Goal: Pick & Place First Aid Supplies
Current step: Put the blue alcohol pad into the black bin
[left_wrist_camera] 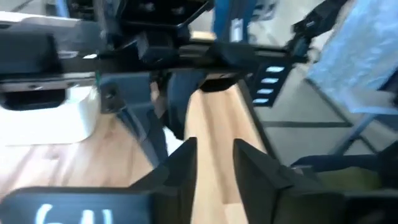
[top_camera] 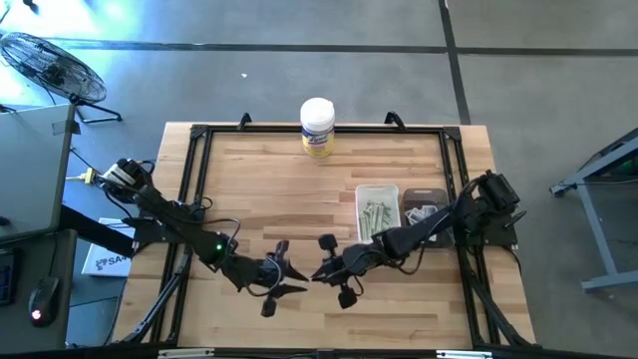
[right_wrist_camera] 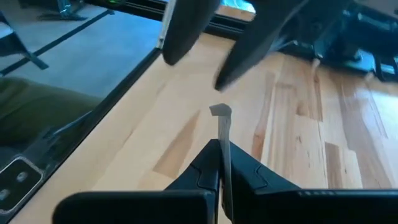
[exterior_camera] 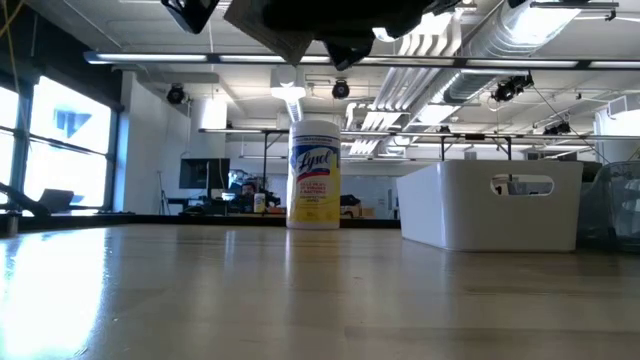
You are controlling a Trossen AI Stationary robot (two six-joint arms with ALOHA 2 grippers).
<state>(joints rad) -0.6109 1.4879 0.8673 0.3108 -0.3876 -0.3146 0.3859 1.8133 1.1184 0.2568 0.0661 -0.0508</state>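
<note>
The white bin (top_camera: 378,191) holds pale strips (top_camera: 376,216); the dark tray (top_camera: 427,196) holds packets (top_camera: 419,212).

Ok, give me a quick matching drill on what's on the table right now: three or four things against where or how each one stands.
Things:
1. right gripper
2. left gripper
3. white canister
4. white bin

States:
A. stands upright at the far edge of the table
B. shut on a thin pale strip
C. holds pale green-white strips, beside the right arm
D. fingers apart, nothing between them

Pairs: 1-B, 2-D, 3-A, 4-C
</note>
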